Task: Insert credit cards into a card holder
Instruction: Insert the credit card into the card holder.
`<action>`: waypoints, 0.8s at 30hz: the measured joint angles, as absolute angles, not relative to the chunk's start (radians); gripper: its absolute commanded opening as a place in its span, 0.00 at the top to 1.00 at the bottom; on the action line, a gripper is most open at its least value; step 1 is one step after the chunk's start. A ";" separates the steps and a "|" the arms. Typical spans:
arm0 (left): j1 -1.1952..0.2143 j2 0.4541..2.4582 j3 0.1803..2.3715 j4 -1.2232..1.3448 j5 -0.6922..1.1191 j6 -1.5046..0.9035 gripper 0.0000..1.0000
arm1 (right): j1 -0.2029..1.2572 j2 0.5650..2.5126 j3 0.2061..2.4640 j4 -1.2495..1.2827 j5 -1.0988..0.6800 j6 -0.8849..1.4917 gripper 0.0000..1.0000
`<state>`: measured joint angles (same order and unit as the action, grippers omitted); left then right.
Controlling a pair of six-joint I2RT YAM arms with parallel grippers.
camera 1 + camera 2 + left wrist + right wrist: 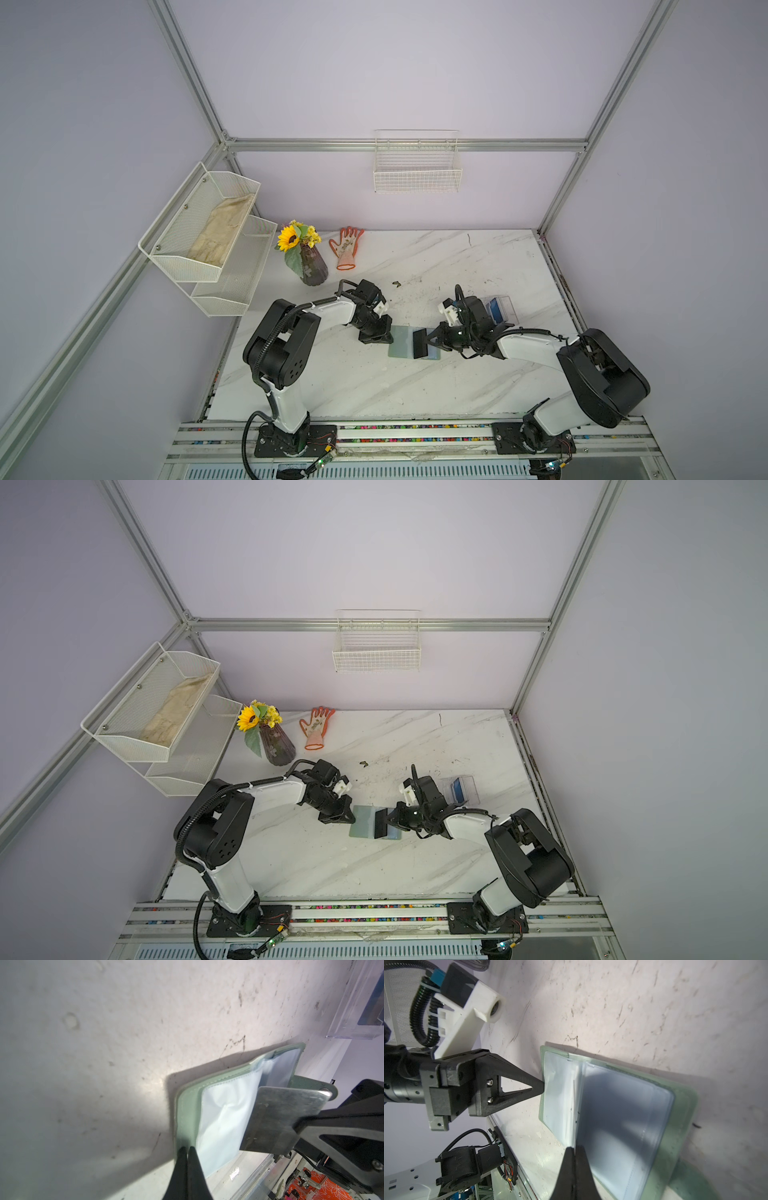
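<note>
One white marble-patterned tabletop point(374, 382) carries everything under inspection; I note dark scuff marks across the surface. Two white-and-black robot arms, the left arm point(332, 311) and the right arm point(528, 345), reach inward from the near edge and meet around the middle of the surface.

Left gripper point(187, 1150): black fingers pressed together. Their tips rest on the green border of the sage-green leatherette card holder point(399, 343), on its side towards the left edge. I cannot tell whether they nip the cover or only bear down on it.

Right gripper point(574, 1150): fingers clamped on a dark grey rectangular plastic card point(280, 1120). The card is held tilted on edge over the holder's half nearer the right edge.

Card holder: it lies opened flat around the middle of the surface, with its clear plastic sleeves point(623, 1115) facing up. Its green snap tab strap point(307, 1084) juts out beneath the held card. The card's leading edge sits at the sleeves near the fold; I cannot tell whether it has entered one.

Clear acrylic box point(509, 320): it stands towards the right edge, beyond the right gripper and apart from the holder. A blue card point(495, 309) stands inside it.
</note>
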<state>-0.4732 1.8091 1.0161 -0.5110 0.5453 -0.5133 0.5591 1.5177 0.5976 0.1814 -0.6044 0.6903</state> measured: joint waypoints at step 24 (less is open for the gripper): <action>-0.473 1.808 1.012 -0.506 0.546 -0.513 1.00 | 0.550 1.610 0.598 0.290 -0.652 0.695 1.00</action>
<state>-0.4732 1.8084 1.0119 -0.5056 0.5457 -0.5133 0.5495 1.6104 0.5980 0.2905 -0.6521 0.6952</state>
